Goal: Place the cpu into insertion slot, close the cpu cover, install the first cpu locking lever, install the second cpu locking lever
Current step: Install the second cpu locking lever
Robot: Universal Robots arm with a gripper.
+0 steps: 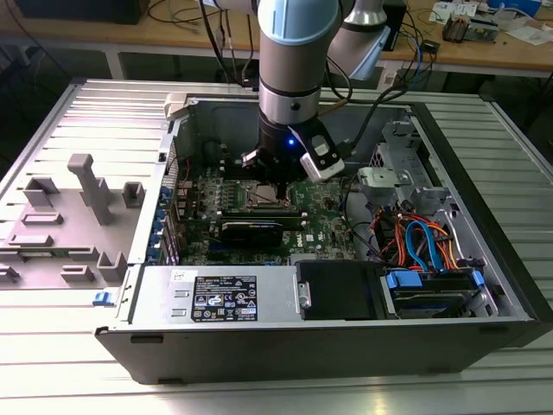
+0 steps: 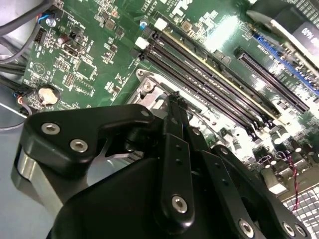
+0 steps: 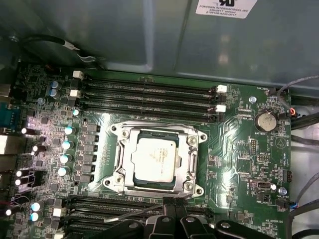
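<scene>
The gripper (image 3: 172, 203) hung low at the socket's 6 o'clock edge, its fingers (image 2: 175, 107) pinched together on nothing, seemingly to work a thin lever (image 3: 133, 213) lying there. The cpu (image 3: 156, 159) sat flat in the insertion slot (image 3: 121, 180) under the closed cpu cover (image 3: 185, 158). Memory slots (image 3: 149, 94) crowded the 12 o'clock side, leaving little room.

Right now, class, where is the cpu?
In the first wrist view the cpu sits in the insertion slot at the middle of the green motherboard, with long black memory slots on two sides and the gripper at the slot's edge.
</scene>
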